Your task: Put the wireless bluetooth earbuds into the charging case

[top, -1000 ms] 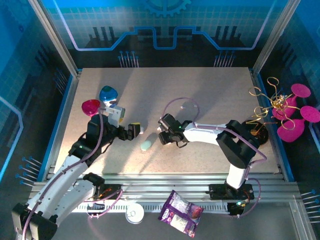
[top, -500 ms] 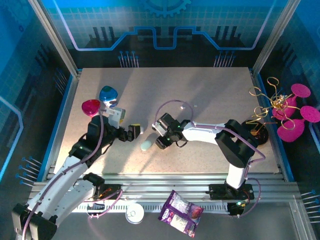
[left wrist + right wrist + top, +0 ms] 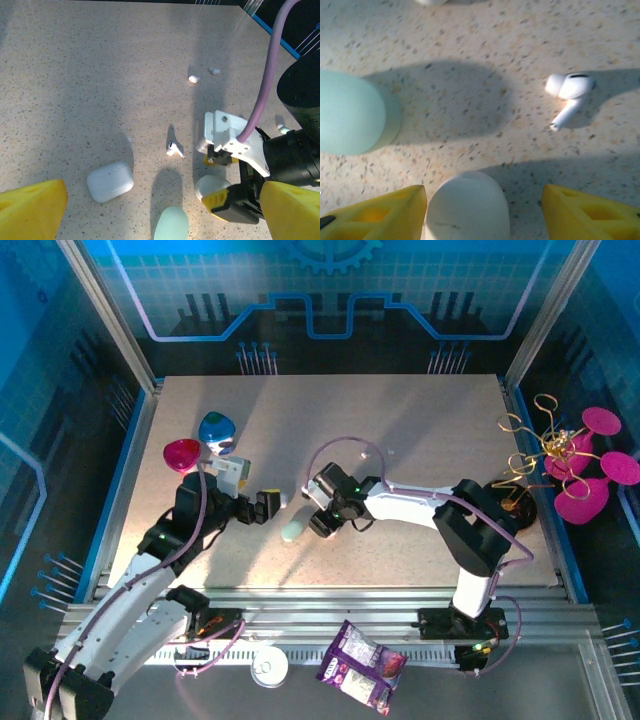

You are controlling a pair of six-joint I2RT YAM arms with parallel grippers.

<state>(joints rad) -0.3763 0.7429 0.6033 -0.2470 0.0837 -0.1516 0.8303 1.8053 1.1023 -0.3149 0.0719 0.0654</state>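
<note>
From where I stand, the right claw [image 3: 484, 195] has its yellow fingers spread either side of a white case [image 3: 467, 210]. One finger is right against the case, but there is a gap at the other, so it straddles the case rather than pinching it. The nearest earbud [image 3: 568, 90] lies on the table [image 3: 485, 40], ahead of that claw and off to its right, clear of the case. Its long axis runs on a slant, with the stem pointing back towards the claw and the rounded head away. A mint case [image 3: 350, 112] sits on the opposite side, near the other finger. The left claw [image 3: 268, 504] hangs fully spread and holds nothing. A second white case [image 3: 110, 181] lies just ahead of it, and two more earbuds [image 3: 193, 78] lie well beyond. I'd say the right arm is the nearer one for that earbud. Every case looks shut to me. I can read no brand on the cases or earbuds, and the print on the purple pouch [image 3: 362, 678] by the rail is too small to make out.
</note>
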